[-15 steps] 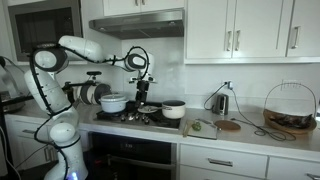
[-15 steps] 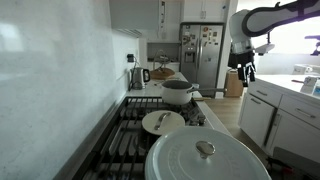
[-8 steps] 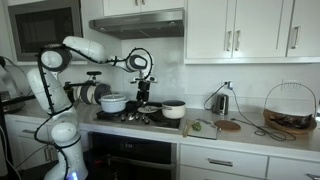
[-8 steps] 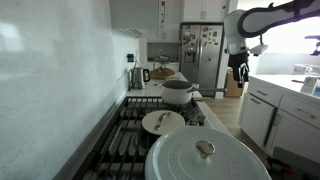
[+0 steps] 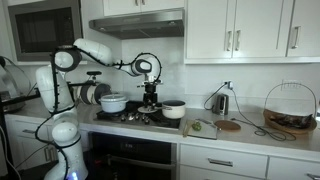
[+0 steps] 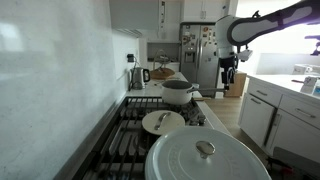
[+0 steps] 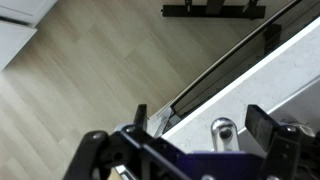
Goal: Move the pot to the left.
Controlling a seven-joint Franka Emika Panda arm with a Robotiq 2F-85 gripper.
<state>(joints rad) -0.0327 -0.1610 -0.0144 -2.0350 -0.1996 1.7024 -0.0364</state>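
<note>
The pot (image 5: 173,110) is small, low and white with a dark rim; it stands at the right end of the stove. In an exterior view it sits at the stove's far end (image 6: 178,93). My gripper (image 5: 150,101) hangs open and empty in the air to the left of the pot, at about its height or a little higher. In an exterior view the gripper (image 6: 227,84) is out in front of the stove's edge, apart from the pot. The wrist view shows my gripper (image 7: 200,125) with its jaws apart over the floor and the counter's front edge; the end of the pot's handle shows between the jaws.
A larger white pot (image 5: 113,102) stands on the stove's left part. A big white lid (image 6: 205,155) and a flat lid (image 6: 163,122) lie nearer the camera. A kettle (image 5: 220,100) stands on the counter to the right.
The arm has swung the gripper sideways towards the pot and a little lower. The pots have not moved.
</note>
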